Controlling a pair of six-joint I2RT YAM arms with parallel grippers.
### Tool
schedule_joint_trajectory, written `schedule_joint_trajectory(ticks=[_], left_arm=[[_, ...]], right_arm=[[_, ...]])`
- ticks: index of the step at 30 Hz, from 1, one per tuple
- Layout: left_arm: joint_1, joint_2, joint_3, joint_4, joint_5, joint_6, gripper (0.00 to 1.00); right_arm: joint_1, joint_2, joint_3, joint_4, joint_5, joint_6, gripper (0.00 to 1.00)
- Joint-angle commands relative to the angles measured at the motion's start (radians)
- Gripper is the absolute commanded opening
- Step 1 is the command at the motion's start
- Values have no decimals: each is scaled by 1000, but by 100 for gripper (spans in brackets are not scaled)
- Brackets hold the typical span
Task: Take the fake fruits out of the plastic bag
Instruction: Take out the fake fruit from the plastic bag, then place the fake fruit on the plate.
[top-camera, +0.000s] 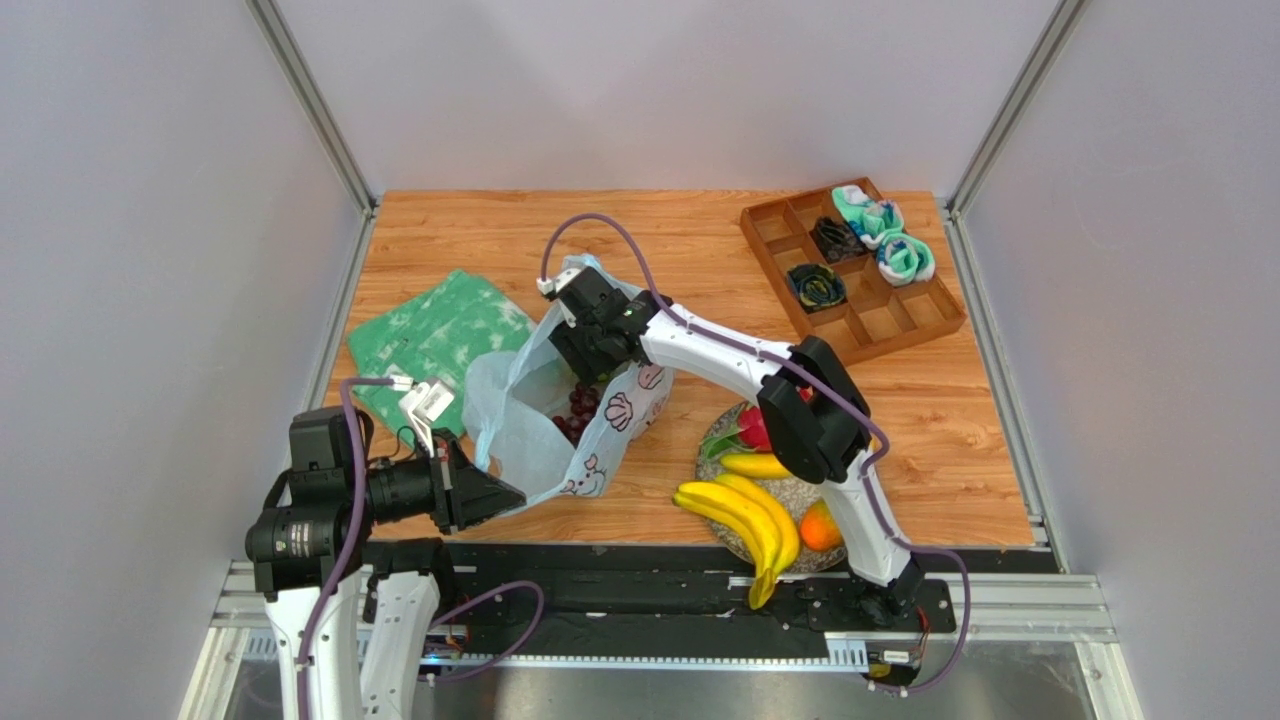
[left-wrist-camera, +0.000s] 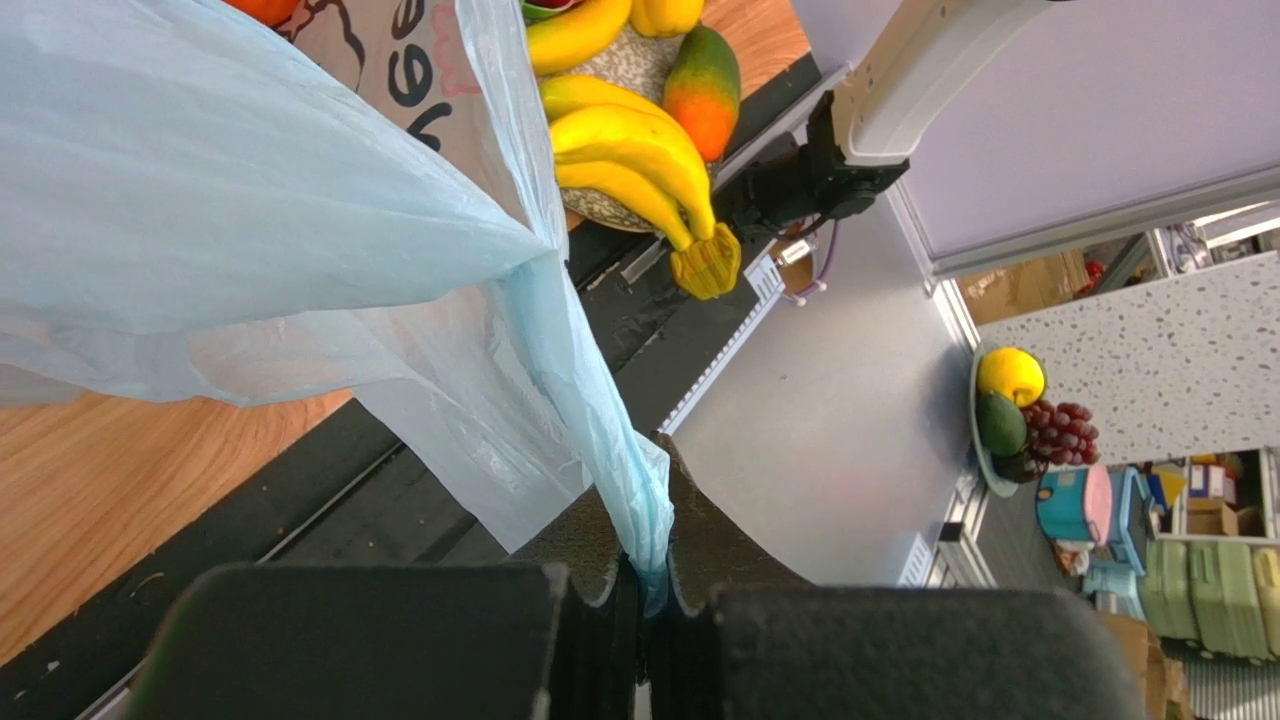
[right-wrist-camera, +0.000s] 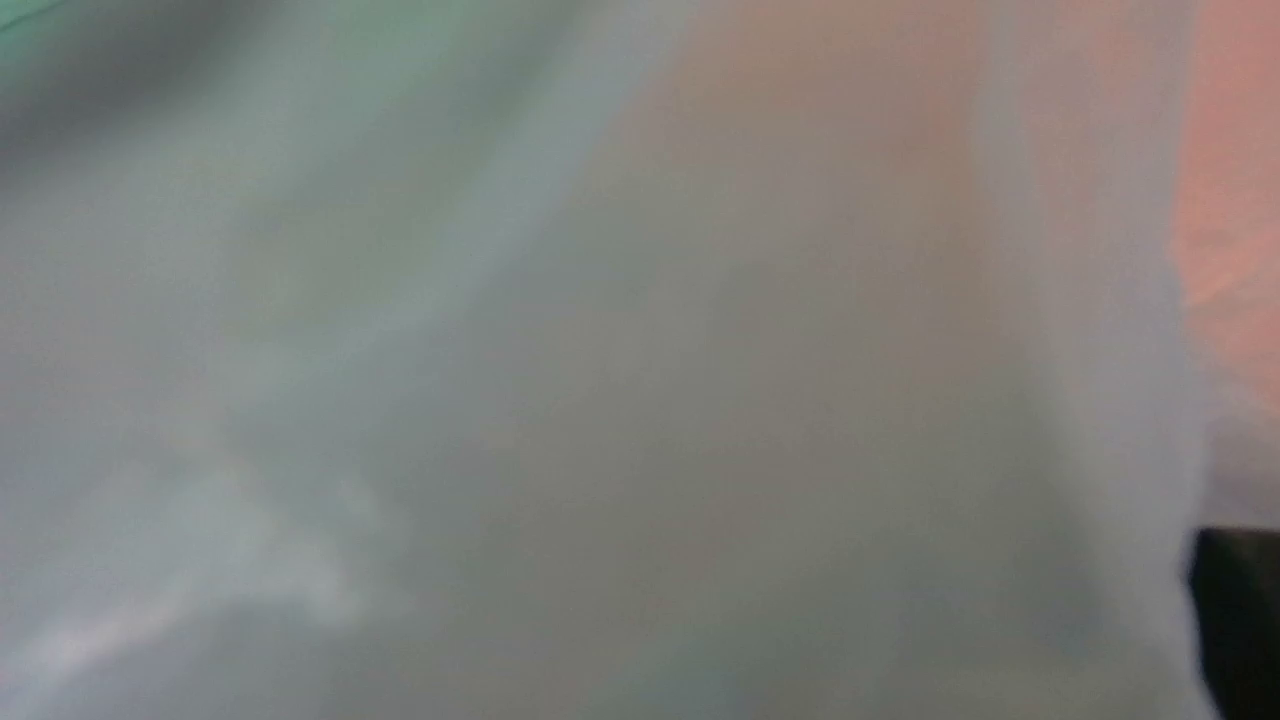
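The pale-blue plastic bag (top-camera: 526, 420) lies mid-table with its mouth open upward; it also covers the left part of the left wrist view (left-wrist-camera: 226, 195). My left gripper (top-camera: 508, 495) is shut on a twisted edge of the bag near the table's front edge, and the pinch shows in the left wrist view (left-wrist-camera: 649, 578). My right gripper (top-camera: 586, 360) reaches into the bag's mouth; its fingers are hidden by plastic, and the right wrist view shows only blurred film. Dark purple grapes (top-camera: 579, 408) lie inside the bag. Bananas (top-camera: 744, 518), a dragon fruit (top-camera: 751, 432) and an orange-green mango (top-camera: 819, 528) lie on a plate.
A grey speckled plate (top-camera: 796, 492) holding the fruits sits at the front right. A green patterned cloth (top-camera: 443, 333) lies left of the bag. A wooden divided tray (top-camera: 902, 318) with rolled socks stands at the back right. Metal frame posts flank the table.
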Motion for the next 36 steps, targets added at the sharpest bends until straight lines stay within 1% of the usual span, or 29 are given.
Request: schedule_joint_trajectory(ticks=[1,2,3,5,9,10,11,13,14,15,17,18,20,21,22,23,25,26,27,28,29,30,32,34,36], left_arm=[[10,2,-5,9,22,-12,0],[12,8,-3,17,23,-21,0],[15,12,6,20,26,-21,0],[16,38,21,47,22,-15,0],[15,83,40,148,-1,-35,0],[15,81,40,175,-6,-68,0],[15,81,28,204,-18,-87,0],[15,69,2,316,-21,-150,0],[15,66,-35,358,-26,-173,0],[15,65,-54,438,-27,-193,0],[15,71,-95,501,-49,-233,0],[13,81,-101,549,-55,-242,0],[15,84,-123,590,-73,-274,0],[15,80,-126,615,-81,-277,0],[19,77,-132,623,-87,-274,0],[22,74,-143,626,-99,-271,0],[33,77,-152,627,-105,-245,0],[39,78,-167,632,-115,-241,0],[54,78,-178,646,-118,-236,0],[61,74,-202,655,-124,-233,0],[68,65,-212,690,-128,-245,0],[90,61,-213,692,-124,-250,0],[105,54,-213,686,-122,-254,0],[107,52,-204,669,-124,-233,0],[107,64,-204,666,-116,-228,0]], right_arm=[[3,-132,-16,7,-107,-111,30],[3,-160,-31,-17,-122,-123,29],[3,-192,-45,-33,-185,-140,27],[3,-278,-80,-97,-234,-189,25],[3,-428,-175,-168,-277,-257,24],[1,-460,-206,-179,-305,-274,24],[1,-503,-214,-215,-384,-316,25],[1,-530,-223,-270,-516,-384,27],[6,-546,-210,-354,-591,-460,27],[6,-557,-208,-370,-580,-464,27],[-13,-589,-196,-378,-532,-453,27],[-25,-631,-188,-386,-526,-450,26],[-75,-689,-179,-392,-493,-444,26],[-99,-750,-174,-395,-480,-449,25],[-117,-779,-174,-406,-471,-464,25],[-161,-807,-179,-435,-436,-485,25],[-218,-897,-231,-462,-406,-548,24],[-299,-927,-254,-504,-406,-571,24],[-347,-951,-280,-528,-415,-599,24],[-393,-996,-348,-574,-426,-670,24],[-475,-1017,-385,-590,-432,-706,24],[-511,-1036,-430,-602,-434,-747,24],[-572,-1086,-550,-616,-432,-853,25],[-576,-1117,-649,-613,-417,-907,25],[-576,-1174,-706,-605,-446,-985,26]])
